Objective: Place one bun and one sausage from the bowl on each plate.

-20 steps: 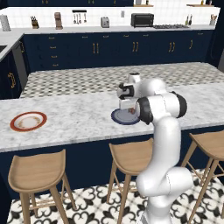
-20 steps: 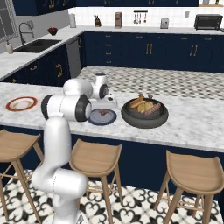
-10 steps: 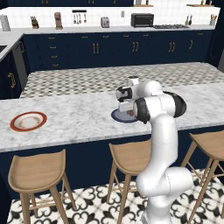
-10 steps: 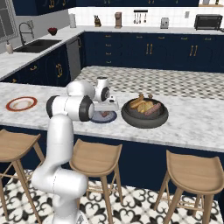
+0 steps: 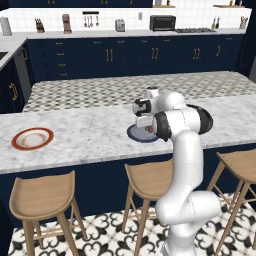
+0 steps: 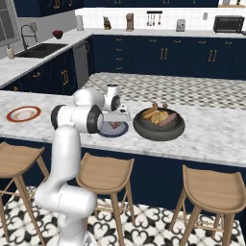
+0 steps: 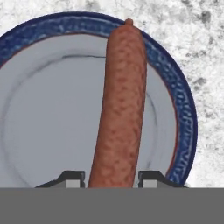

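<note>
My gripper [image 7: 109, 177] is shut on a long red-brown sausage [image 7: 120, 105], which runs out between the finger tips across the dark blue plate [image 7: 52, 118] just beneath it. From the right base view the gripper [image 6: 118, 117] hangs low over this plate [image 6: 106, 132], and the sausage [image 6: 115, 126] looks close to its surface. Just right of the plate stands the dark bowl [image 6: 158, 129] holding buns and sausages. The red-rimmed plate [image 6: 23, 114] lies far left on the counter. In the left base view the gripper [image 5: 145, 122] is over the blue plate [image 5: 134, 134].
The red-rimmed plate [image 5: 32, 139] sits near the island counter's left end. Several wooden stools [image 5: 42, 197] stand along the counter's front edge. A second counter strip lies behind, with cabinets and appliances along the back wall.
The hand has sunk slightly towards the blue plate with the sausage still gripped. The bowl and plates have not moved.
</note>
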You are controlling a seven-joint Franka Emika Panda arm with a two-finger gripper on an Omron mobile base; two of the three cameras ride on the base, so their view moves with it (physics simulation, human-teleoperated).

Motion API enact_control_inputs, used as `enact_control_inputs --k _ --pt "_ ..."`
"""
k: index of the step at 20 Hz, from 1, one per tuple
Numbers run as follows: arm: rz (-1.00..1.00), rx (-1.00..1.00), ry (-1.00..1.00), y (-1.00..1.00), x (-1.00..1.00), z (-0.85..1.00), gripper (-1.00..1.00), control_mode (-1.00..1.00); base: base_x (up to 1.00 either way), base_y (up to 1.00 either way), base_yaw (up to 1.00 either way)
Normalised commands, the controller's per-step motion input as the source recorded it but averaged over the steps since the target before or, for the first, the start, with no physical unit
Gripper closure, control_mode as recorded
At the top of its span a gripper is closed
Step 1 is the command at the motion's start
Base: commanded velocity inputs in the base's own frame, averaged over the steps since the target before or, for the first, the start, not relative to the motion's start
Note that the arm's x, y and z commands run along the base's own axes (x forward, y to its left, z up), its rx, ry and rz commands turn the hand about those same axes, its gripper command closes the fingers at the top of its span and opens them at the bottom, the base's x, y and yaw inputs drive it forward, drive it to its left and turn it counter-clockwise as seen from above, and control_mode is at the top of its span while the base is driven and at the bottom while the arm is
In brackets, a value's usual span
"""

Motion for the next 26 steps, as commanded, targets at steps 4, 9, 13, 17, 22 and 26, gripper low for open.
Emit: enact_control_inputs --k 4,9,13,17,22,26 --pt "0.0 0.0 0.0 0.0 0.0 0.0 -1.0 -1.0 0.0 0.0 0.0" --pt "0.0 0.0 -0.02 -0.01 -0.17 0.04 -1.0 -1.0 0.0 0.0 0.0" --pt "0.0 0.0 -0.16 0.0 -0.57 0.72 -1.0 -1.0 0.0 0.0 0.0" --pt "-0.1 0.04 -0.03 -0.3 -0.07 0.57 -1.0 -1.0 0.0 0.0 0.0" --pt "-0.2 0.06 -0.02 -0.68 0.05 0.36 -1.0 -1.0 0.0 0.0 0.0" --pt "-0.17 0.12 -0.04 -0.53 0.22 0.41 -1.0 -1.0 0.0 0.0 0.0"
